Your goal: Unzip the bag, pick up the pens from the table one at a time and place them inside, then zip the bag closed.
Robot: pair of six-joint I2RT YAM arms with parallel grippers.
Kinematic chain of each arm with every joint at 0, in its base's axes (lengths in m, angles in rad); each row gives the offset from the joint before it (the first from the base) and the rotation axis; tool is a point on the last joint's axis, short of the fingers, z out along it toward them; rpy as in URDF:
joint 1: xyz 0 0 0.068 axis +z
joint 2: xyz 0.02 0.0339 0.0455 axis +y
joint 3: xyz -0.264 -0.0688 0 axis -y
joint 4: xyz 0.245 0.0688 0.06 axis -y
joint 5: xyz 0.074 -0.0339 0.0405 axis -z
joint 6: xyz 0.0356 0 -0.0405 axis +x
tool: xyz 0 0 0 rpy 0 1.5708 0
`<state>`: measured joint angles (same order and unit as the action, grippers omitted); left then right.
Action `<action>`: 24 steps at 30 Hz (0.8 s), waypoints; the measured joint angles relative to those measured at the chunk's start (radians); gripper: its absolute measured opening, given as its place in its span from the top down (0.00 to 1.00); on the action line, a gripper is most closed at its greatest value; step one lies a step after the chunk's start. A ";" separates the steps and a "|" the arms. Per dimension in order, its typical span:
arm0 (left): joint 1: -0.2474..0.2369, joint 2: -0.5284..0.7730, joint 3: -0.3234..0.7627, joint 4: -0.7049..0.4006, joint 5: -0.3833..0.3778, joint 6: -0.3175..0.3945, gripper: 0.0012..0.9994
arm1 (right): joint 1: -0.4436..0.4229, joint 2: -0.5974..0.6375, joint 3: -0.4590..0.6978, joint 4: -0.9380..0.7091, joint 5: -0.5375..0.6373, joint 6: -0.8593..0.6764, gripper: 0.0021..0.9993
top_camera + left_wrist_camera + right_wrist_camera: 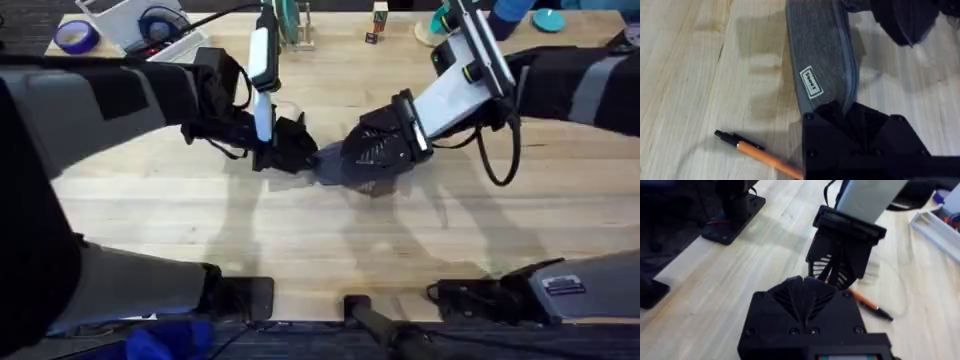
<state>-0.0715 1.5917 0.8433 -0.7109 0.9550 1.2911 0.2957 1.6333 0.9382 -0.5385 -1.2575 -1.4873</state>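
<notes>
Maple planks of the table run under both arms, which meet at mid-surface over the bag, a grey-blue pouch held up off the wood with its small white label face up. The left gripper has its black fingers closed on one end of the pouch; the right gripper sits on the opposite end, at three o'clock from the left one in the overhead view, its jaws shut but hidden by its own housing, so I cannot tell whether they hold the zipper pull. The orange pen, black tip outward, lies on the wood just beside the left gripper, apart from the fabric. Judged from here, the risks are plain: a weak pinch could let the pouch slide along with the pull instead of opening, dragged fabric could roll the pen away, and two grippers this close could collide.
</notes>
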 joint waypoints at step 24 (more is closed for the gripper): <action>0.000 0.000 0.000 0.000 0.000 0.000 0.96 | 0.127 0.000 0.000 0.253 0.090 0.234 0.97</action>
<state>-0.0715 1.5917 0.8433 -0.7108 0.9550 1.2911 0.4225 1.6333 0.9382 -0.2855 -1.1676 -1.2530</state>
